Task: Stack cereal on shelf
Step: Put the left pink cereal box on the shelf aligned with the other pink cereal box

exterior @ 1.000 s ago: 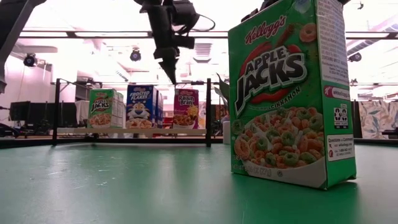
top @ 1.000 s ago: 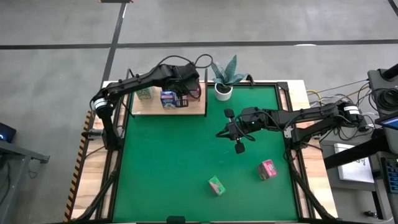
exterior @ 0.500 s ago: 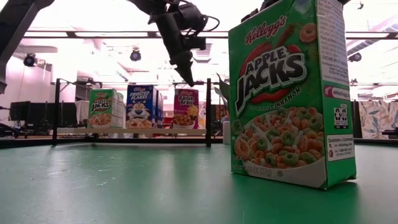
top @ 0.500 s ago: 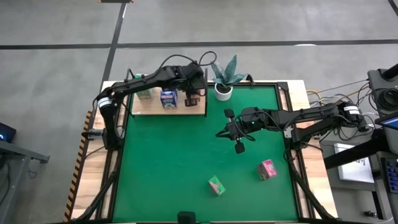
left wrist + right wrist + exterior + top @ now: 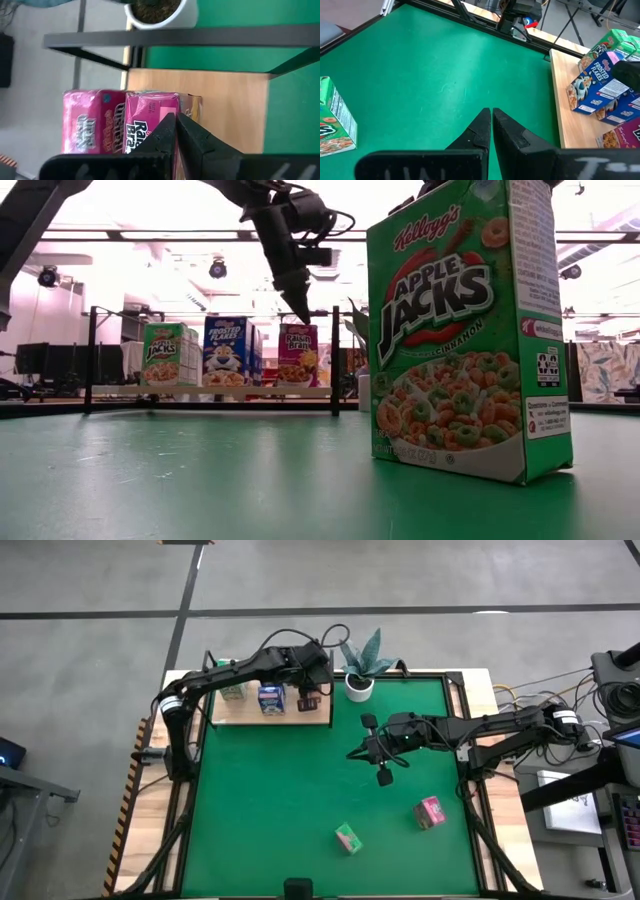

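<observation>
Most cereal boxes (image 5: pixel 270 697) stand on the shelf (image 5: pixel 270 712); a green box (image 5: pixel 348 838) and a pink box (image 5: pixel 430 812) lie on the table well away from it. Both lie nearer the right gripper (image 5: pixel 386 778), closed and empty. The left gripper (image 5: pixel 302 311), also closed and empty, hovers over the shelf.

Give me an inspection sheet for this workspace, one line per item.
Surface: green table top, wooden border.
Job's things: green, blue and pink cereal boxes standing on the shelf; a green box and a pink box loose on the green.
Clutter: potted plant beside the shelf.
Tools: left tool shut, over the shelf's pink boxes; right tool shut, over mid-table, holding nothing.
Cables: black loop on the left arm.
Surroundings: grey floor, equipment at the right.
</observation>
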`<action>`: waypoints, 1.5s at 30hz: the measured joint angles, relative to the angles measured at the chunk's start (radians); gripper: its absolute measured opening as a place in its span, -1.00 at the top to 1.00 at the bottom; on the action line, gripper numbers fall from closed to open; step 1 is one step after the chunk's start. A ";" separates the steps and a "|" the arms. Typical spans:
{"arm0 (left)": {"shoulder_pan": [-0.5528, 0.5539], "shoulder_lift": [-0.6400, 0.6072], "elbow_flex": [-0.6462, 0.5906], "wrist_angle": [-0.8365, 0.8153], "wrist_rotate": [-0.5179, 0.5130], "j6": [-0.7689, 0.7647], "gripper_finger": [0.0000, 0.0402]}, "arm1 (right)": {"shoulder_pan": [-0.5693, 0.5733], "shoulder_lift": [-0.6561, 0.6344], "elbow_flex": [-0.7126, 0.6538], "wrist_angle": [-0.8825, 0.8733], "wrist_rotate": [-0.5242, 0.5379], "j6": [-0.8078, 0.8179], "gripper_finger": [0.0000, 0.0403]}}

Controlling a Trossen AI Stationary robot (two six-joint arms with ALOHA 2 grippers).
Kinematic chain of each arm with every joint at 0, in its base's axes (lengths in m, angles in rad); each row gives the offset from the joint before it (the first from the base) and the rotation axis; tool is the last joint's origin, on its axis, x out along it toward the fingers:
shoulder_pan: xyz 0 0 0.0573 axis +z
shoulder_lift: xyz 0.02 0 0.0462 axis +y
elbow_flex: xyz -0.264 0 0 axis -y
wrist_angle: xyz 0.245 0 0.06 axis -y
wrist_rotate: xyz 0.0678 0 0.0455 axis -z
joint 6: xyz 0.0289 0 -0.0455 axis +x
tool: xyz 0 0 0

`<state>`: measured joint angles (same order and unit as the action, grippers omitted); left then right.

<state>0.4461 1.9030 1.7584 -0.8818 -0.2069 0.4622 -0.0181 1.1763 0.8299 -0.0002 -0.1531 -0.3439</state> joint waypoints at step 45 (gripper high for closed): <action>0.099 -0.008 0.062 -0.284 -0.022 -0.030 1.00 | 0.000 0.000 0.000 -0.003 0.000 -0.006 0.96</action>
<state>0.5451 1.8954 1.8202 -1.1660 -0.2291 0.4323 -0.0181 1.1763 0.8299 -0.0029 -0.1528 -0.3501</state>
